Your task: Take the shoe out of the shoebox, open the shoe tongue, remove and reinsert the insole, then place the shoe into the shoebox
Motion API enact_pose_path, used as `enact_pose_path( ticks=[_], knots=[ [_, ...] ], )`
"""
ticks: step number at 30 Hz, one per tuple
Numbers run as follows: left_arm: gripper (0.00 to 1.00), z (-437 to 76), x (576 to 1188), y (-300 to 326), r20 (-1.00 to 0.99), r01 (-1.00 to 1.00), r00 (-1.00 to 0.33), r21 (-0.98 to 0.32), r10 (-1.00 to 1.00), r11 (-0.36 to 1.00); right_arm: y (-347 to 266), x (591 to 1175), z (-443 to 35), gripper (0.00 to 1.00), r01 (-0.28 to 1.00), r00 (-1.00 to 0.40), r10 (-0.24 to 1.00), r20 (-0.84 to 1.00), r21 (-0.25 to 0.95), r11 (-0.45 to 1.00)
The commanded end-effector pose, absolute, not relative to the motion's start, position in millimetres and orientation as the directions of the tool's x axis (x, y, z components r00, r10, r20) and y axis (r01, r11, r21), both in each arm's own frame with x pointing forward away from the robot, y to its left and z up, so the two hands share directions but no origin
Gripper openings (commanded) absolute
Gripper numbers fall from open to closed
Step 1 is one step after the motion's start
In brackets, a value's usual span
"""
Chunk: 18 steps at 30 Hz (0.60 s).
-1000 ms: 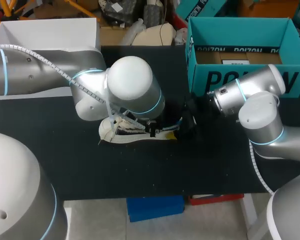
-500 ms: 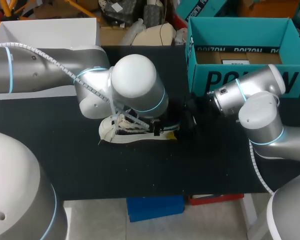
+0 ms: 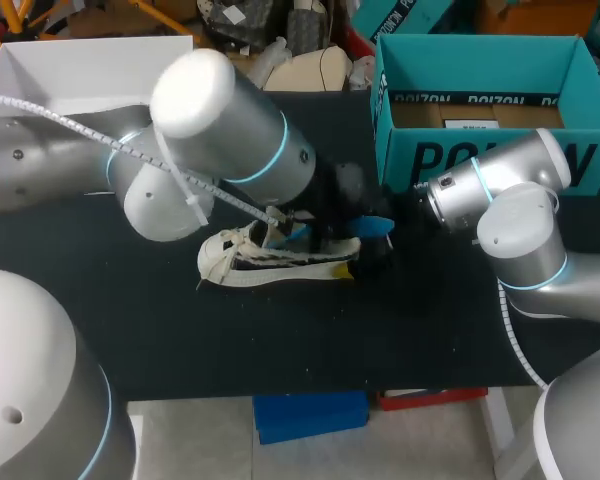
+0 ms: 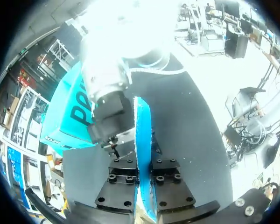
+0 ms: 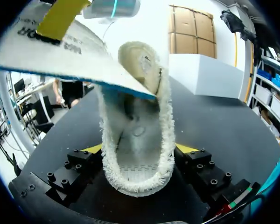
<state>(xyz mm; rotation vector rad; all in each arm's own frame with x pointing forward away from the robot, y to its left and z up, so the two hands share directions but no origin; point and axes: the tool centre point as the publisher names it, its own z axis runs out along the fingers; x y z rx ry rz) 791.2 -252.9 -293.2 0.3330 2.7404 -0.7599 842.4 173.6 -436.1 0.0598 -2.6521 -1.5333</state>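
Your left gripper [image 4: 141, 173] is clamped narrow on the blue insole [image 4: 143, 135]. The insole runs edge-on between its two fingers and out ahead of them. In that gripper's own view the yellow tips are hidden behind the black finger blocks and the insole.

From the right wrist view you see the insole's pale underside slanting above the right gripper [image 5: 139, 150]. One yellow fingertip [image 5: 60, 17] of the left gripper is pressed on the insole's underside, and the other finger is out of sight. The insole's near end cuts across the shoe's opening, and you cannot tell whether it touches anything inside.

Your right gripper holds the shoe [image 5: 139, 168] by the heel. The fleecy collar sits between its fingers with a yellow tip against each side, and the toe points away from the gripper.

In the head view the left arm [image 3: 220, 140] covers part of the shoe's opening. The laces, toe and sole show beside the left gripper, on the black table [image 3: 280, 340]. A blue end of the insole sticks out toward the right gripper.

The teal shoebox [image 3: 480, 160] stands open behind the right gripper, apart from the shoe. Much of its inside is visible.
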Motion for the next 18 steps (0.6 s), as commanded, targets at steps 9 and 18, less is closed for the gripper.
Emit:
enact_pose_path(
  ticks=[9, 18],
  knots=[
    [0.0, -139, 757, -247, -0.149, 0.251, -0.964, -0.777, 0.219, 0.578, 174, 843, -439, 0.0, 0.006, -0.996, -0.072, 0.049, 0.866, 0.5],
    [0.0, -129, 756, -247, -0.121, 0.243, -0.961, -0.798, 0.25, 0.551, 174, 843, -439, 0.0, 0.006, -0.996, -0.072, 0.049, 0.866, 0.5]
  ],
)
